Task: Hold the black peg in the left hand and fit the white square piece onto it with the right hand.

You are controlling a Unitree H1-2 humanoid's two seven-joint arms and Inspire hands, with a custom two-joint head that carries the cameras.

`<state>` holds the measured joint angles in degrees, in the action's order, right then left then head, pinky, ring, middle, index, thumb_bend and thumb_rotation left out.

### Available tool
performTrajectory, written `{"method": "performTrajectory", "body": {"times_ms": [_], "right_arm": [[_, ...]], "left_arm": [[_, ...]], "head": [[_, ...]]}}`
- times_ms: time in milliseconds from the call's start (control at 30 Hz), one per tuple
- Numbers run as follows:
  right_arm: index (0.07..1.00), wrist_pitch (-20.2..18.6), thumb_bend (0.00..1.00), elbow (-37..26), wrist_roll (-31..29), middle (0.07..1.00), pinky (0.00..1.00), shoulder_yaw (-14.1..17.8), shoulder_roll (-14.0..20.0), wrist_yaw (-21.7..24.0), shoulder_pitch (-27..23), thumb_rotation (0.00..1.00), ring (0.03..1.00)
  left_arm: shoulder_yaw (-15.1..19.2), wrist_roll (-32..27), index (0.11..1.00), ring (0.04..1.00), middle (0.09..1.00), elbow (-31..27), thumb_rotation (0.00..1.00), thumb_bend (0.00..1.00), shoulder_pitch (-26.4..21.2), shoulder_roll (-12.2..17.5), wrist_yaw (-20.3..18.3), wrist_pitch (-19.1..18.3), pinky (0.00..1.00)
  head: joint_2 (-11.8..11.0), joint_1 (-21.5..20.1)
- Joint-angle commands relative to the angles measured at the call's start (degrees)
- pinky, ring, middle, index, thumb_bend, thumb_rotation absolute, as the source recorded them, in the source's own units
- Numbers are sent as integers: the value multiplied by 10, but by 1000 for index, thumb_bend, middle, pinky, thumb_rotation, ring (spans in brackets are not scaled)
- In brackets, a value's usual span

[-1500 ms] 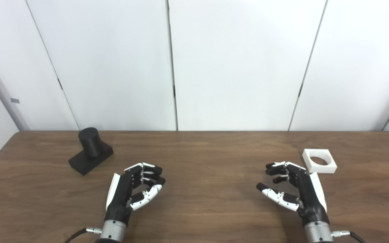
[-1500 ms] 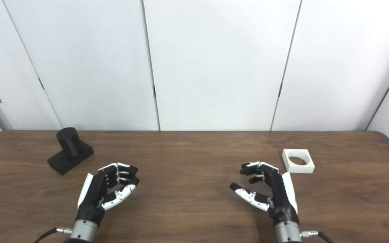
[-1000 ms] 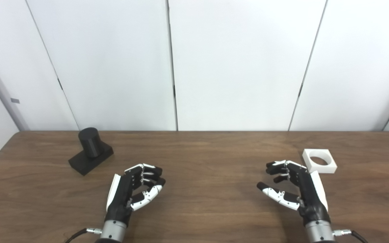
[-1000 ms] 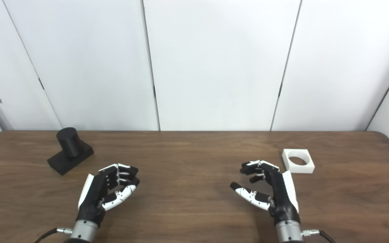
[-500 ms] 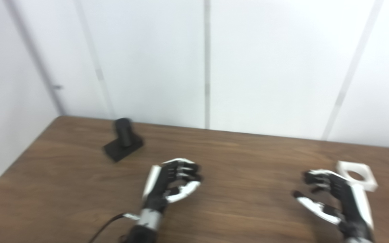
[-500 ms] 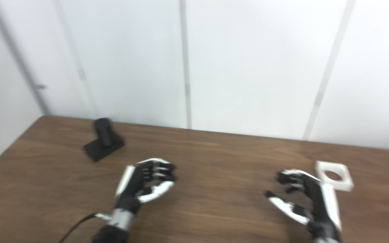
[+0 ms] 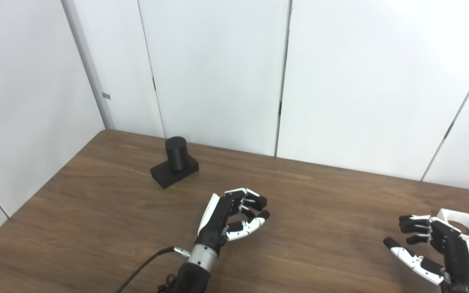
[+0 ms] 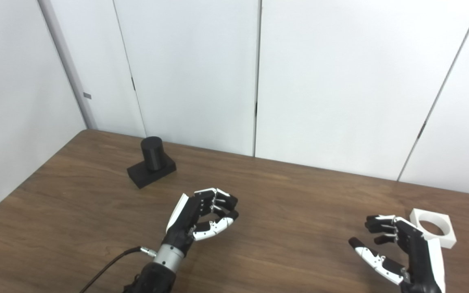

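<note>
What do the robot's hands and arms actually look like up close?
Both look alike. The left hand and right hand are mostly black, with jointed fingers that carry white plates on top and end in black tips, and a white panel along the back of each hand. The left hand sits on a silver metal wrist ring, where a black cable plugs in. The arm below it is black.

Matt brown wood-grain table; on it a matt black peg, a smooth white plastic-looking square piece, glossy-shelled hands
</note>
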<state>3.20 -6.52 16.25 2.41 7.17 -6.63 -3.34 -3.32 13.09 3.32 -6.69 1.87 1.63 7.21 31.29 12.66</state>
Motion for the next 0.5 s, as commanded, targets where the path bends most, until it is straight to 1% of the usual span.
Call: {"method": "performTrajectory", "body": {"times_ms": [0, 67, 233, 367, 467], "right_arm": [[491, 7, 497, -23, 0, 631, 484, 0, 0, -1, -14, 118, 591], [491, 6, 497, -24, 1, 632, 487, -1, 1, 0, -12, 117, 592], [491, 4, 496, -26, 11, 627, 478, -2, 5, 1, -12, 118, 581], [491, 0, 497, -22, 3, 627, 478, 2, 5, 3, -14, 118, 588], [491, -4, 497, -22, 2, 626, 483, 3, 6, 6, -15, 117, 591]], "left_arm": [[2, 23, 497, 628, 667, -31, 65, 504, -24, 14, 10, 3, 496], [6, 28, 498, 638, 678, -39, 67, 507, -27, 24, 7, -4, 504], [11, 20, 498, 677, 724, -40, 68, 511, -42, 55, -9, 1, 519], [18, 38, 499, 723, 760, -54, 69, 513, -60, 94, -20, -25, 566], [25, 67, 499, 740, 778, -60, 71, 514, -76, 121, -14, -38, 570]], "head": [[0, 0], [1, 1], [1, 8], [-2, 15], [-2, 17]]}}
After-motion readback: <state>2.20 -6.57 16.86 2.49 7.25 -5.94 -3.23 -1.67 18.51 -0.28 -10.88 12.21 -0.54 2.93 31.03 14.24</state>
